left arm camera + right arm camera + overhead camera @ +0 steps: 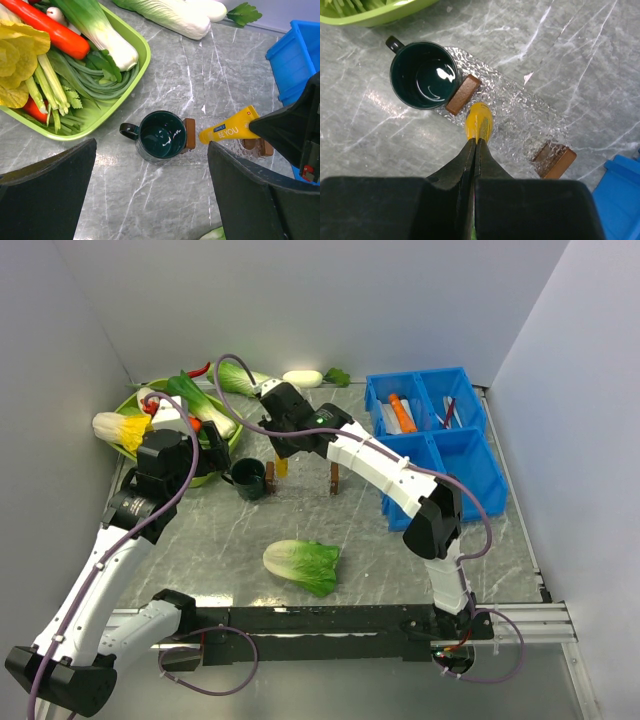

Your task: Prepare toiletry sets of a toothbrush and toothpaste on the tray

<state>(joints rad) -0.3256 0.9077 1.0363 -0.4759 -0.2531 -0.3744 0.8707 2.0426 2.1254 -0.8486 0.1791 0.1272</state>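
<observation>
Above the tray, right gripper (475,144): pressed together on the wide end of the yellow toothpaste tube (479,121), narrow end pointing down
Tube position: over the clear dimpled tray (520,112), close to the brown block handle (463,94); contact with the tray unclear
Step done well: lower it, lay it flat along the tray, leave room for a toothbrush
Hazard: dark green mug (422,74) right against that handle
Left gripper (150,195): spread wide, empty, hovering nearby

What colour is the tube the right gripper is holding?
The tube is yellow with a small blue label; the left wrist view shows it best.
</observation>
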